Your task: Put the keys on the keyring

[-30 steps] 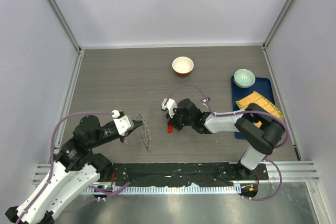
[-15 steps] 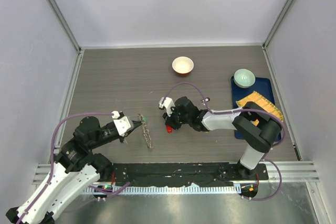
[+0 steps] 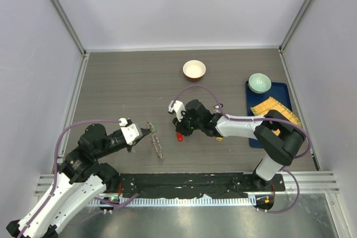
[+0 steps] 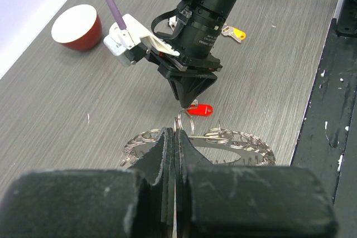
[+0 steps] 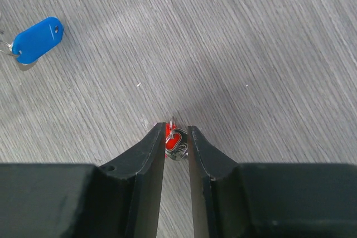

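Grab step: R hand [image 5: 177, 132], jaws narrowly apart, straddles red key [image 5: 170, 137] beside keyring [image 4: 245, 139] pinched in L hand [image 4: 174, 134]; next: close, lift, thread.

**Right fingers closing over the red key**

The right gripper [image 5: 176, 129] is closing its fingers, and a narrow gap is showing with the red key [image 5: 173, 137] in it. In the top view its wrist is sliding left and slightly toward the far wall, and the arm is stretching out. The keyring [image 3: 157, 142] is edging slightly rightward in the left gripper [image 4: 172, 137].
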`<state>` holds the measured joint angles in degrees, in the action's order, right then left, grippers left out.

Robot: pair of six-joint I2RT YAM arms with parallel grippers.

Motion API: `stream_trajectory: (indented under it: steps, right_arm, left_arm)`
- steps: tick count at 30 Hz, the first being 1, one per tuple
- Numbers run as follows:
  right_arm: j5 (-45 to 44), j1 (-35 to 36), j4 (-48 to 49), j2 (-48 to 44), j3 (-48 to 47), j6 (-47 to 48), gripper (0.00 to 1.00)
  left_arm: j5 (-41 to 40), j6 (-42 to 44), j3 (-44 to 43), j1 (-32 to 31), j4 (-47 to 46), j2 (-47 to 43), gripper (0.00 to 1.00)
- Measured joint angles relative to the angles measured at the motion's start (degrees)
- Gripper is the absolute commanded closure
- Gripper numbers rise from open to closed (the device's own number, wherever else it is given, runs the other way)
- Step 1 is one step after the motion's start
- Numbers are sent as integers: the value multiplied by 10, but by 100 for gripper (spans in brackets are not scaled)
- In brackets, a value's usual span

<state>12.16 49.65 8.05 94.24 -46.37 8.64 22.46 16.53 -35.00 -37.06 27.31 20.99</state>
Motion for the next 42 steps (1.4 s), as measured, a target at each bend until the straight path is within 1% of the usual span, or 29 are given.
stream_trajectory:
  steps: [4, 10, 15, 16, 18, 24, 27, 34, 42]
  right_arm:
    - [7, 0, -4, 2, 0, 0, 74]
    - [13, 0, -3, 22, 0, 0, 79]
    - [16, 0, 5, 34, -3, -1, 89]
    - [15, 0, 5, 34, -3, -2, 94]
    - [15, 0, 6, 34, -3, -2, 99]
    - [13, 0, 3, 27, -3, -2, 99]
    - [10, 0, 0, -3, 5, 0, 99]
    - [12, 0, -5, -145, 34, 21, 99]
    - [32, 4, -37, -295, 43, 48, 99]
  left_arm:
    - [0, 0, 0, 0, 0, 0, 100]
    - [0, 0, 0, 0, 0, 4, 100]
    - [0, 0, 0, 0, 0, 4, 100]
    - [0, 0, 0, 0, 0, 5, 100]
    - [0, 0, 0, 0, 0, 5, 100]
    - [1, 0, 0, 0, 0, 6, 100]
    - [1, 0, 0, 0, 0, 9, 100]
    - [16, 2, 0, 0, 0, 27, 100]
    - [52, 20, -31, 0, 6, 107, 100]
